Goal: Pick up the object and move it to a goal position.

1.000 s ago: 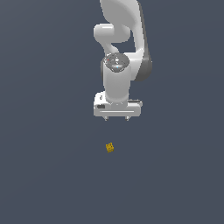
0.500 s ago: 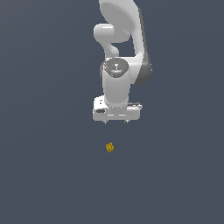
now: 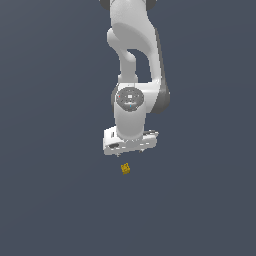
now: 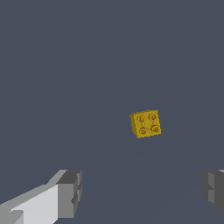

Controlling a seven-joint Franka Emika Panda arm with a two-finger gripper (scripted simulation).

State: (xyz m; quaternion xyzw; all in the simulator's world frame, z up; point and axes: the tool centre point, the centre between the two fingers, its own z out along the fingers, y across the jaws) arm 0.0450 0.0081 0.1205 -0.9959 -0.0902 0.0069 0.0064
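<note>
Wrist view: tool (image 4: 140, 192) spread wide, empty, above block (image 4: 145, 124); nothing grasped yet, pick and move both pending.

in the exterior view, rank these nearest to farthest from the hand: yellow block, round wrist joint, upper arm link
1. The yellow block, just below the hand and not touching it.
2. The round wrist joint, above the hand.
3. The upper arm link, at the top of the view, clearly farthest.
</note>
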